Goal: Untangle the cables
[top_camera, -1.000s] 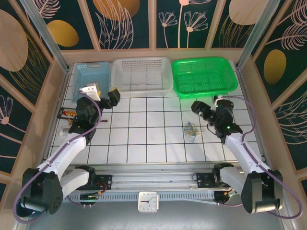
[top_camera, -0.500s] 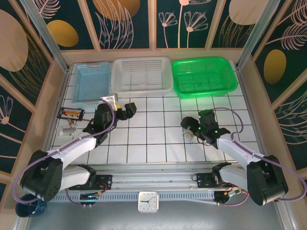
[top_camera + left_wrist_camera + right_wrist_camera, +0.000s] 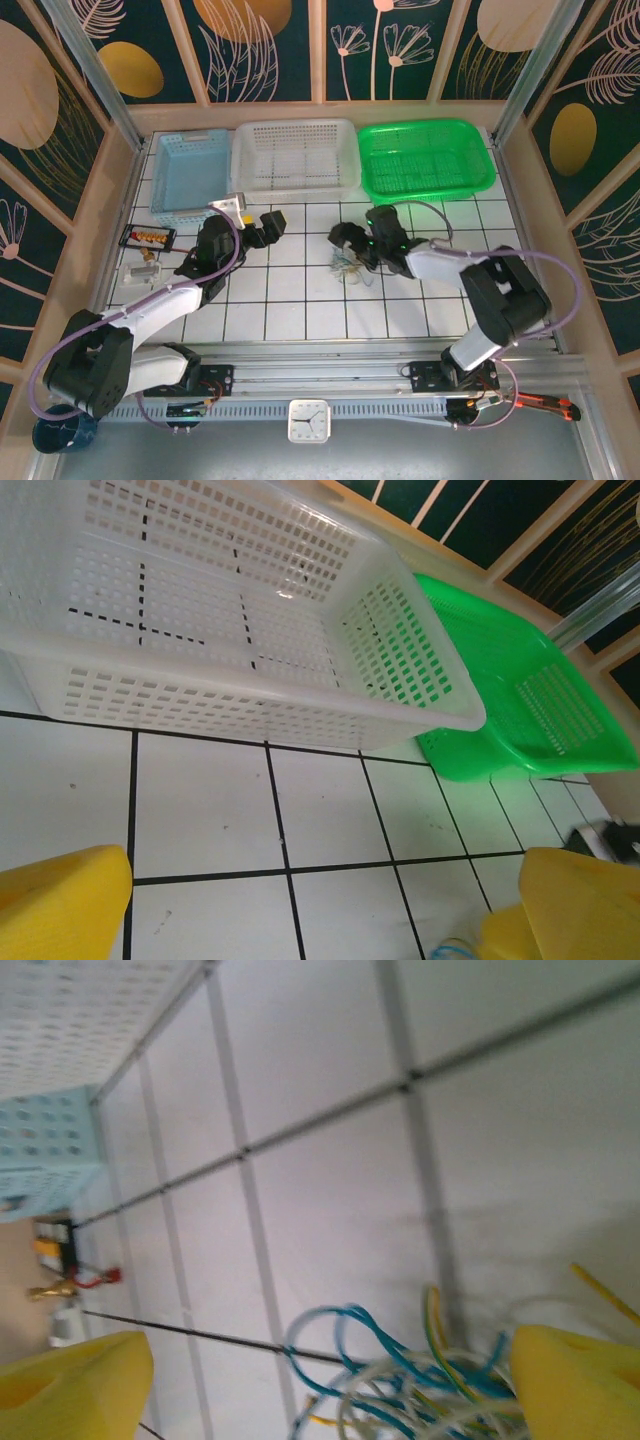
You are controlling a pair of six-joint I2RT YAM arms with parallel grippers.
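The cables (image 3: pixel 351 265) are a small tangle of thin blue, yellowish and whitish wires on the white tiles near the table's middle. My right gripper (image 3: pixel 345 240) hovers at the bundle's far edge. In the right wrist view its yellow fingers (image 3: pixel 72 1392) stand wide apart, open, with the cables (image 3: pixel 420 1385) lying low between them, close to the right finger. My left gripper (image 3: pixel 268 226) is about one tile to the left of the bundle, open over bare tile (image 3: pixel 320 910). A blue loop of the cables (image 3: pixel 452 948) peeks in beside its right finger (image 3: pixel 575 900).
Three baskets line the far edge: blue (image 3: pixel 192 175), white (image 3: pixel 296 155) and green (image 3: pixel 425 155). The white basket (image 3: pixel 200 610) stands just ahead of my left gripper. A small black tray with parts (image 3: pixel 147 237) sits at the left wall.
My right arm has swept left across about two tiles, and the cable bundle has shifted left with it. My left gripper moved right from the blue basket, then held still.
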